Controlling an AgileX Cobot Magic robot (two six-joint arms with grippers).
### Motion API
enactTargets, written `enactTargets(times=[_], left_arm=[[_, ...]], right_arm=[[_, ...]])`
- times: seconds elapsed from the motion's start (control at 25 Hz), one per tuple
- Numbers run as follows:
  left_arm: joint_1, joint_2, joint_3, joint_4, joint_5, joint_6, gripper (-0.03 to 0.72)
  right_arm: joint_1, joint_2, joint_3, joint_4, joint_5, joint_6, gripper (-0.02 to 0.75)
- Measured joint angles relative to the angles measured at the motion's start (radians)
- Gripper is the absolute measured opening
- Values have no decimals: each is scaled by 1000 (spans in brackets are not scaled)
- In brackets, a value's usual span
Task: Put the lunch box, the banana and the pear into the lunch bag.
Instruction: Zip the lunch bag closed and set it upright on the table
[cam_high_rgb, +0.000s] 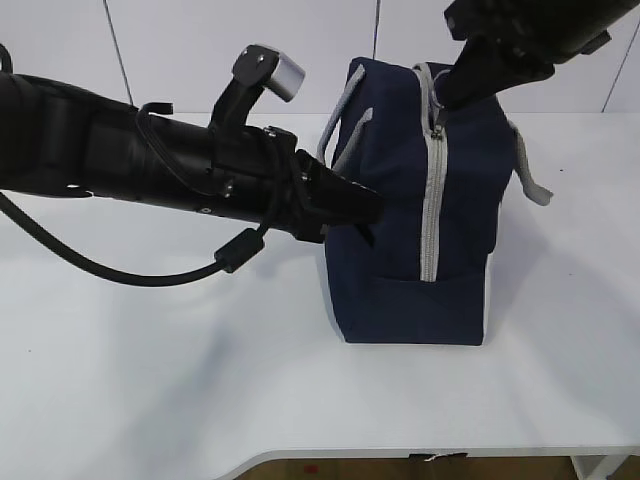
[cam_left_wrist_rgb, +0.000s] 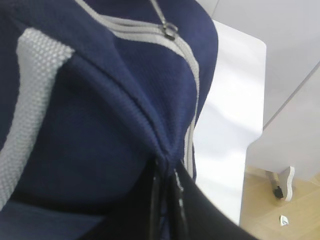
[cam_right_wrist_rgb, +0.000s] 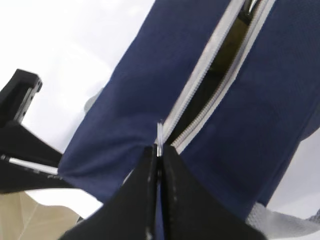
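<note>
Nearest the exterior camera runs the left arm, long and black, reaching in from the left toward the lunch bag (cam_high_rgb: 415, 200), which stands upright on the white tabletop (cam_high_rgb: 150, 370) with its grey zipper (cam_high_rgb: 432, 190) running down the end panel that faces the camera. The left claw (cam_high_rgb: 365, 208) meets the bag's left side; its wrist view shows the fingers pressed together on a pinched fold of navy fabric (cam_left_wrist_rgb: 160, 145), so it is closed and gripping cloth just beside the zipper tape.

The right claw (cam_high_rgb: 447, 100) comes down onto the top of the bag at the upper end of the zipper. In its wrist view the right claw (cam_right_wrist_rgb: 159, 155) is clamped nearly flat on a thin metal tab, most likely the zipper pull (cam_right_wrist_rgb: 159, 137), with the two tapes spreading apart beyond it into a dark gap.

The zipper's long axis runs from the bag's top down its front, and the pull sits directly in the right claw, so the right arm is the one placed to run it while the left steadies the bag. The lunch box, banana and pear are not visible; whether any is inside the bag cannot be told.
</note>
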Motion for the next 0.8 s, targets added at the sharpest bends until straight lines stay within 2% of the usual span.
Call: enactTargets(times=[0.64, 0.8], left_arm=[[0, 0, 0, 6, 0, 0, -4], [0, 0, -2, 45, 0, 0, -4]], right_arm=[[0, 46, 1, -33, -53, 73, 6], [0, 46, 1, -44, -53, 76, 6]])
